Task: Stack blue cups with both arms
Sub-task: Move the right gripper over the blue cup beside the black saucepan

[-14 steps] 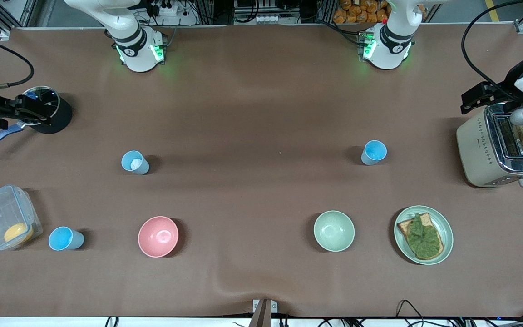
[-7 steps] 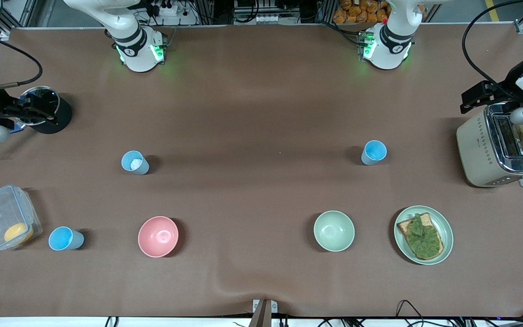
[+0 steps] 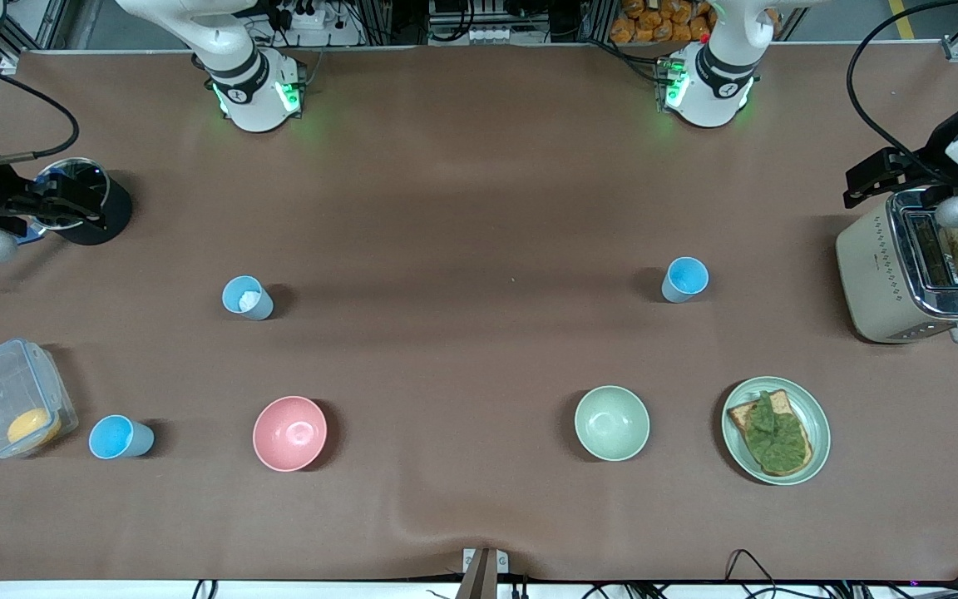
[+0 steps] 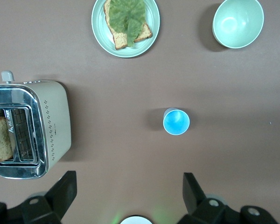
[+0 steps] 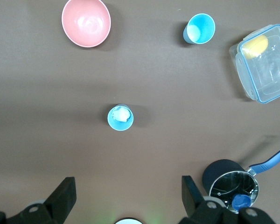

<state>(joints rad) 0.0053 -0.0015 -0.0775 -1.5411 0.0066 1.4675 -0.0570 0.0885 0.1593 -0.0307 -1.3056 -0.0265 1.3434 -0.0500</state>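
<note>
Nearest the camera, toward the right arm's end of the tabletop (image 3: 479,208): one blue cup (image 3: 120,438) beside a clear box (image 3: 13,398). Farther: paler cup (image 3: 247,297) and third cup (image 3: 684,279), well apart, seemingly one per arm. Over pot (image 3: 101,218): right pincer (image 5: 126,186), spread, empty; over toaster (image 3: 886,274): left pincer (image 4: 128,183), likewise.

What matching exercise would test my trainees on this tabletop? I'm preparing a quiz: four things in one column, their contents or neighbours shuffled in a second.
Things:
1. toaster
2. clear container
3. green plate
4. pink bowl

Descriptions:
A. holds bread topped with lettuce
B. has a bread slice standing in its slot
C. empty, between a blue cup and the green bowl
D. holds a yellow item

Pairs: 1-B, 2-D, 3-A, 4-C
</note>
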